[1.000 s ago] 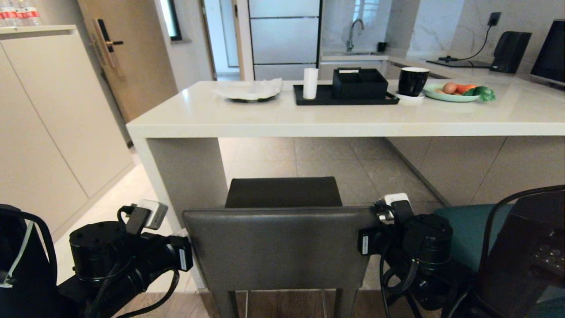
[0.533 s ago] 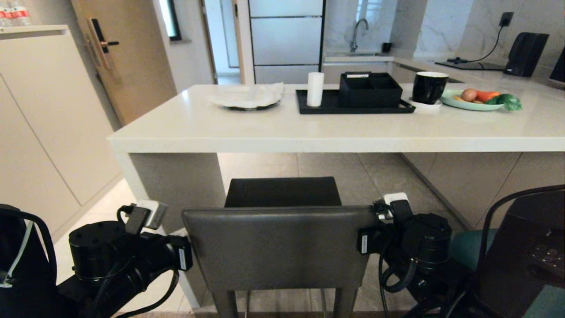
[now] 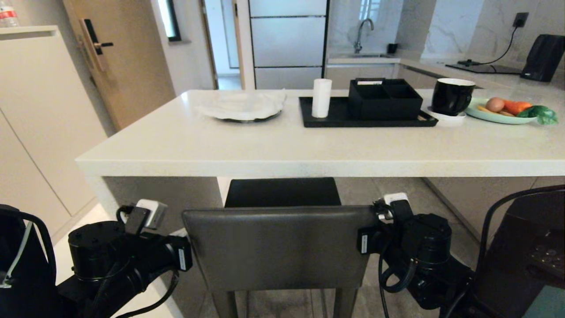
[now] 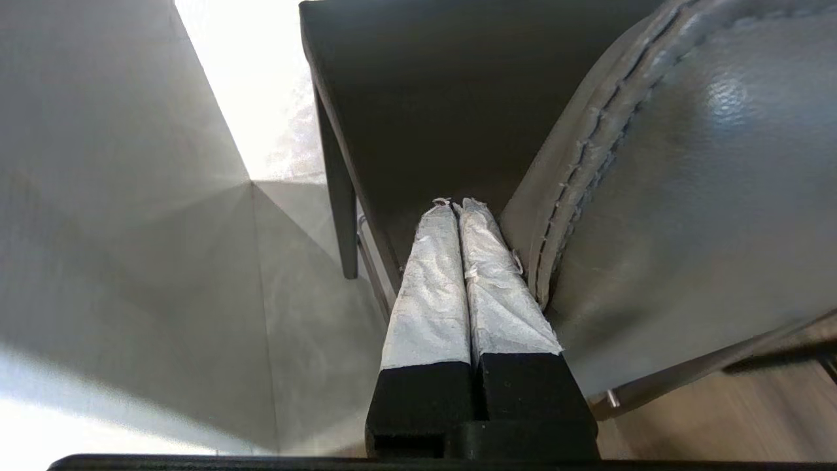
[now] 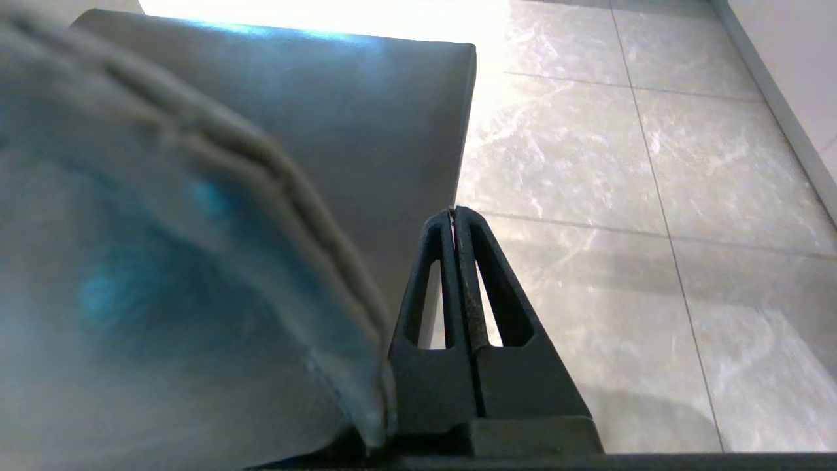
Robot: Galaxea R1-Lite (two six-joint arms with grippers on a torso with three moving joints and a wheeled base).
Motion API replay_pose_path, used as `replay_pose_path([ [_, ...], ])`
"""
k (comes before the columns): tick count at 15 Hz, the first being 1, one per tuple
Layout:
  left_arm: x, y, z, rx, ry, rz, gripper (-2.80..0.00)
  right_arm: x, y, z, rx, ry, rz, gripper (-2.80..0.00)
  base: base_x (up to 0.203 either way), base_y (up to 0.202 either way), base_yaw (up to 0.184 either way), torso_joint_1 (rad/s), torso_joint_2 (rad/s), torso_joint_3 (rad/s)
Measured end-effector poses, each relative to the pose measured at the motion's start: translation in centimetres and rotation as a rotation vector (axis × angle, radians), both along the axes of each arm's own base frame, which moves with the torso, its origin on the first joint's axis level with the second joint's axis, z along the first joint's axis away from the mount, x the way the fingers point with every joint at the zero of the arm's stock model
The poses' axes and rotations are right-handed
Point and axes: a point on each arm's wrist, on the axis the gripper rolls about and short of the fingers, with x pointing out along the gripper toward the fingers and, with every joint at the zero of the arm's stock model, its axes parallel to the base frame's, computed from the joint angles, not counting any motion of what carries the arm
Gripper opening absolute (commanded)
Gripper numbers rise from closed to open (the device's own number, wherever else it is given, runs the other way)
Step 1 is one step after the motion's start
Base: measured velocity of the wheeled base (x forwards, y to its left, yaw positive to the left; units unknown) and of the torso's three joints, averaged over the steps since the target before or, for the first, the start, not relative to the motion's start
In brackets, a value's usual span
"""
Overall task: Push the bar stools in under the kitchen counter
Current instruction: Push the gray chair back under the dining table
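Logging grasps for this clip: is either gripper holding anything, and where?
Nothing is held. Both grippers, left and right, are shut empty beside the boxy dark-grey leather stool's backrest.

Grey tiled floor, beige cabinet wall, wooden door, sink tap, marble wall
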Motion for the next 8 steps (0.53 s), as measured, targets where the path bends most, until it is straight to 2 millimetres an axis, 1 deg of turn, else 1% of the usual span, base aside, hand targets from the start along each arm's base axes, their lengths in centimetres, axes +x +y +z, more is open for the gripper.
replay_pose_path([
  [1,0.0,0.0,0.0,-0.001,0.0,0.0,-2.8,-0.05,0.0,-0.01,-0.001,0.001,0.001,-2.8,0.156,0.0,0.0,-0.005,0.0,-0.005],
  [2,0.02,-0.01,0.05,-0.003,-0.003,0.0,-2.8,-0.04,0.01,0.02,0.001,-0.002,0.0,-2.8,0.055,0.0,0.001,0.018,0.0,0.002],
  [8,-0.06,0.06,0.04,-0.001,-0.001,0.003,-2.8,-0.2,0.09,0.02,0.001,-0.004,0.004,-2.8,0.0,0.0,0.0,0.0,0.0,0.0],
])
